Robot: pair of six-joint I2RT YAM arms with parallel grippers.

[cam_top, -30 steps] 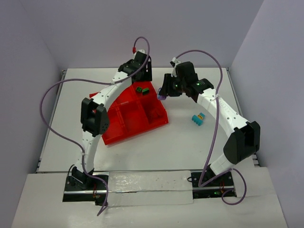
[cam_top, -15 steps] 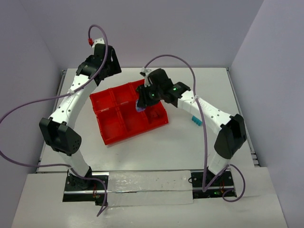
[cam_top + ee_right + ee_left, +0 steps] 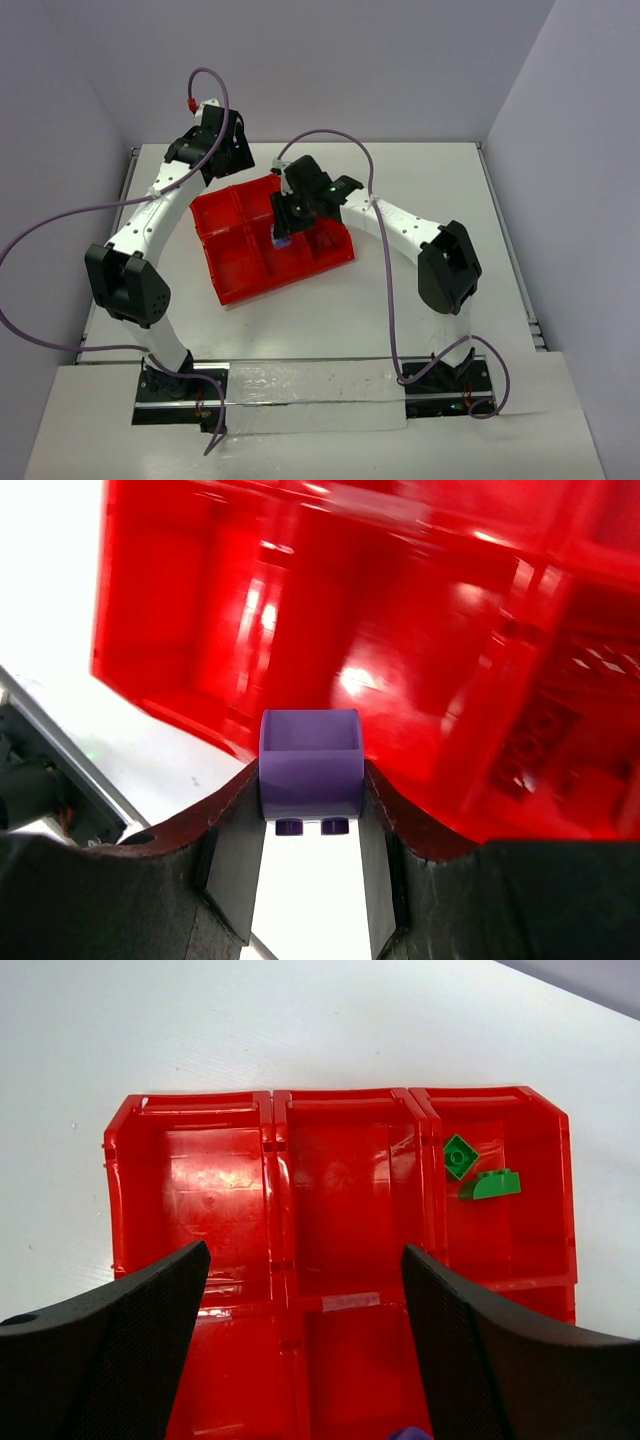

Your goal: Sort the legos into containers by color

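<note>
The red tray (image 3: 238,272) lies at mid-table, divided into compartments. My right gripper (image 3: 283,236) hangs over its middle, shut on a purple brick (image 3: 283,241). In the right wrist view the purple brick (image 3: 311,765) sits clamped between both fingers, above the tray (image 3: 300,600). My left gripper (image 3: 222,160) is open and empty, raised over the tray's far left corner. In the left wrist view two green bricks (image 3: 477,1170) lie in the tray's (image 3: 190,1200) right-hand compartment, and my open left gripper (image 3: 305,1360) spans the middle one. The other loose bricks are hidden.
A dark red studded brick (image 3: 540,735) seems to lie in a compartment to the right of the purple brick. The right arm's elbow (image 3: 445,262) stands over the table right of the tray. Purple cables loop above both arms.
My right gripper has carried the purple brick leftward, from beside the tray's far right corner to over its middle. My left arm has pulled back off the tray to its far left corner.
</note>
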